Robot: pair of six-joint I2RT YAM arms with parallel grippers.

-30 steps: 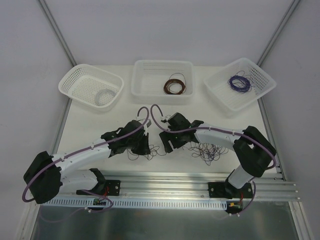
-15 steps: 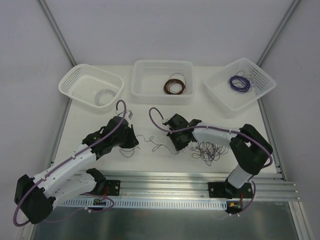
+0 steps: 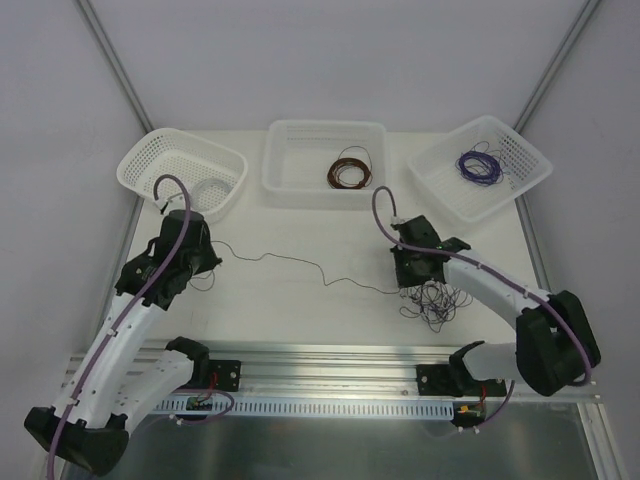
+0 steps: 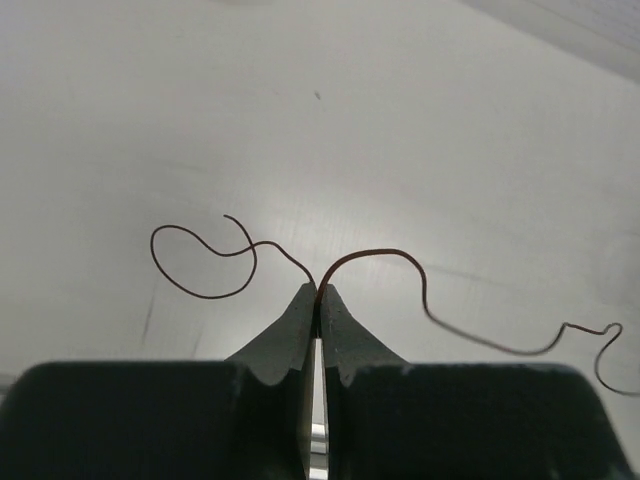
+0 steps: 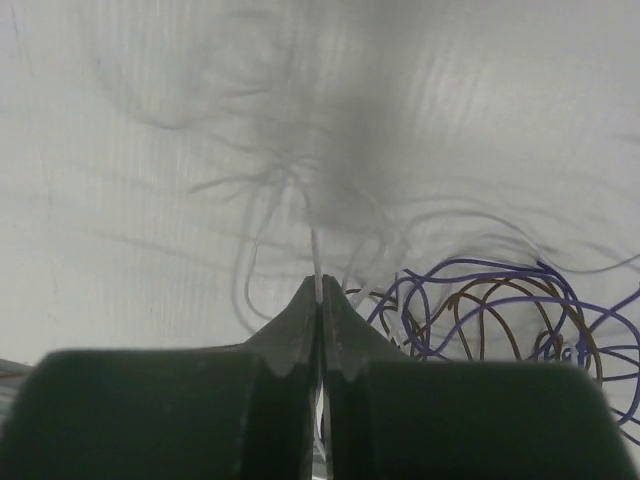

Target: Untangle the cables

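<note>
A single brown cable (image 3: 285, 259) lies stretched across the table between the two arms. My left gripper (image 3: 200, 262) is shut on its left part. In the left wrist view the fingertips (image 4: 320, 292) pinch that brown cable (image 4: 385, 251), and a loose loop curls off to the left. The remaining cables form a messy clump (image 3: 436, 301) of purple, brown and whitish strands just below my right gripper (image 3: 420, 274). In the right wrist view that gripper (image 5: 320, 287) is shut on a whitish strand (image 5: 316, 255), with purple and brown loops (image 5: 500, 310) beside it on the right.
Three white baskets stand along the far edge. The left one (image 3: 140, 160) holds a white coil (image 3: 208, 192), the middle one (image 3: 325, 126) a brown coil (image 3: 350, 168), the right one (image 3: 530, 160) a purple coil (image 3: 478, 166). An aluminium rail (image 3: 330, 365) runs along the near edge.
My left arm has swung back to the left, drawing the brown cable out of the clump. My right gripper has shut on a whitish strand and moved right with the clump.
</note>
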